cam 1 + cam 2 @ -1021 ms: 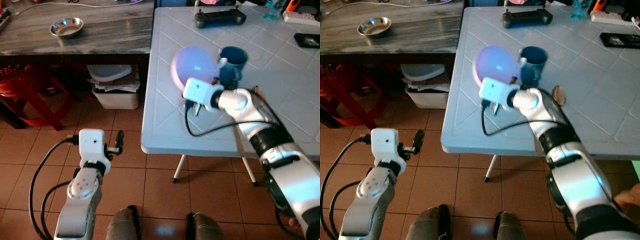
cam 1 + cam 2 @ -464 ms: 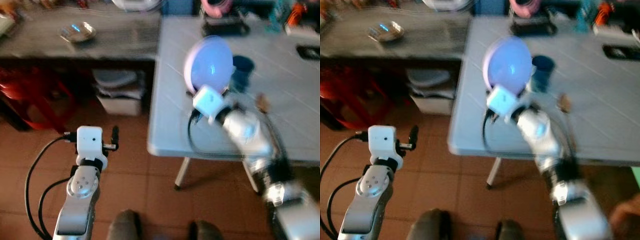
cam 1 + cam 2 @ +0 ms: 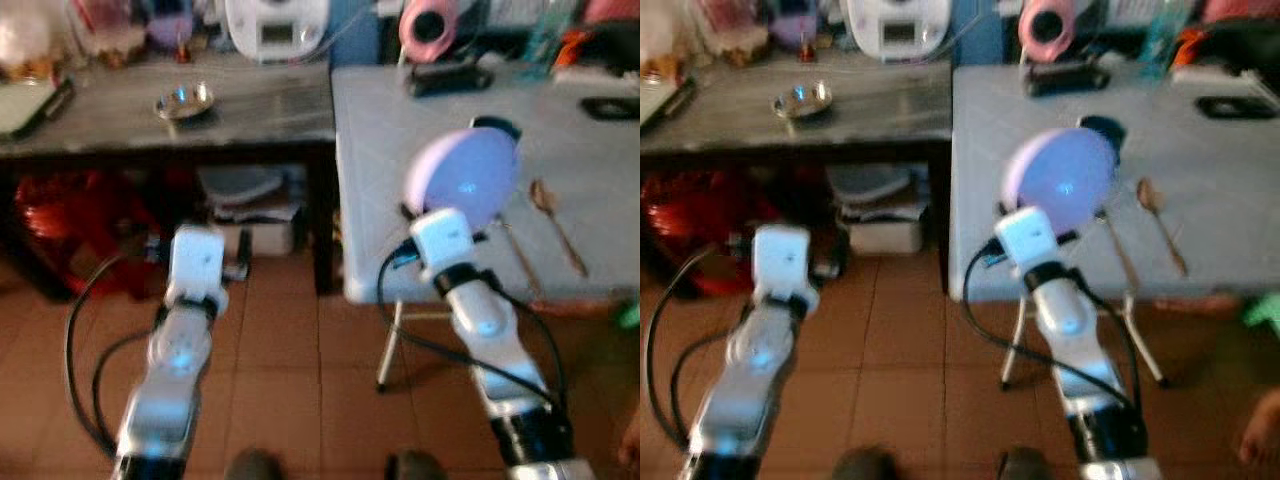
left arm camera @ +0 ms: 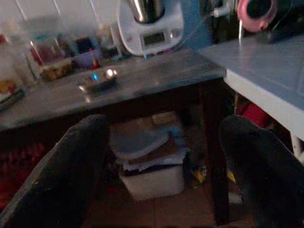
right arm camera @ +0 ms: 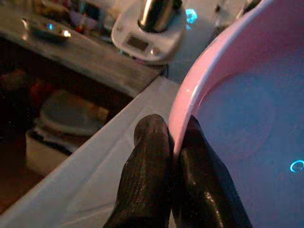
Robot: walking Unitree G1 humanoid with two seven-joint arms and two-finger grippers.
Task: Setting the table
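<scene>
The left gripper [image 4: 161, 166] is held a little above table height over the tiled floor, fingers spread wide, nothing between them. The right gripper [image 5: 166, 142] pinches the rim of a pink plate [image 3: 463, 185], one finger on each face, holding it tilted up on edge above the near edge of the pale blue worktop [image 3: 590, 140]. Just beyond the plate stands a blue cup [image 3: 496, 127]; a spoon [image 3: 557, 223] lies beside it.

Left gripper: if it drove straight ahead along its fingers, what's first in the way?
Probably the white kitchen scale on the dark wooden table. The left gripper, fingers open, points level over that tabletop, from above the tiled floor. Depth is unclear.
</scene>
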